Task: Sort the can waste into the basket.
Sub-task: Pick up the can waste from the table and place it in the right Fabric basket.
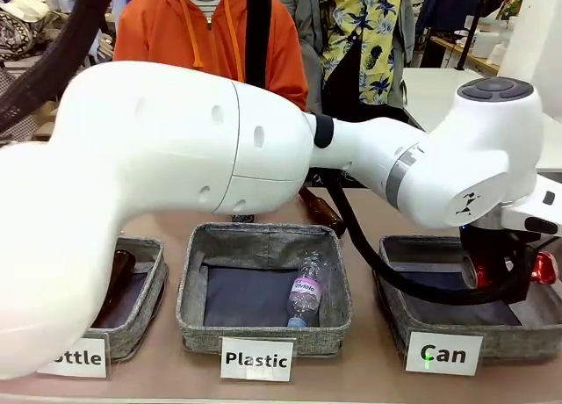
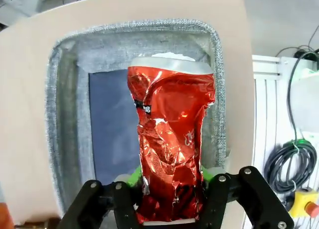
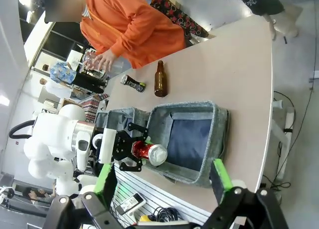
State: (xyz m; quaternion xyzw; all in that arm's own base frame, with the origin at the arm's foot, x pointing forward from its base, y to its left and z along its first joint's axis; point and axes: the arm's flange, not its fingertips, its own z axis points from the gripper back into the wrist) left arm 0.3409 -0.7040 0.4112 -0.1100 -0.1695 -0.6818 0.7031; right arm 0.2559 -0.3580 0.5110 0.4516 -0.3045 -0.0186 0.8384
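Here, in the front view, the left arm reaches across to the right side of the counter (image 1: 351, 378). The left end effector (image 1: 502, 277) hangs over the Can basket (image 1: 395, 246), clamped on the red can (image 1: 543, 268), which lies sideways between the fingers above the dark lining. That reads as a drop position: the can sits inside the rim's outline but is not yet down. The Plastic basket (image 1: 263, 237) just to the left holds a clear bottle (image 1: 305, 294).

In the left wrist view, the left end effector (image 2: 172, 184) grips the red can (image 2: 172, 139) around its middle, with the green pads (image 2: 132, 176) against its sides. The Can basket (image 2: 134, 27) spreads beneath, with open lining on one side of the can and the grey wall close on the other. A release should land inside, though near that wall.

In the right wrist view, the right end effector (image 3: 162, 167) stands wide and empty, clear of the Can basket (image 3: 219, 114), which leaves room there. The black can (image 3: 132, 83) lies on the far counter beside a brown bottle (image 3: 160, 78). It is near the person's hand (image 3: 102, 62) and apart from the baskets.
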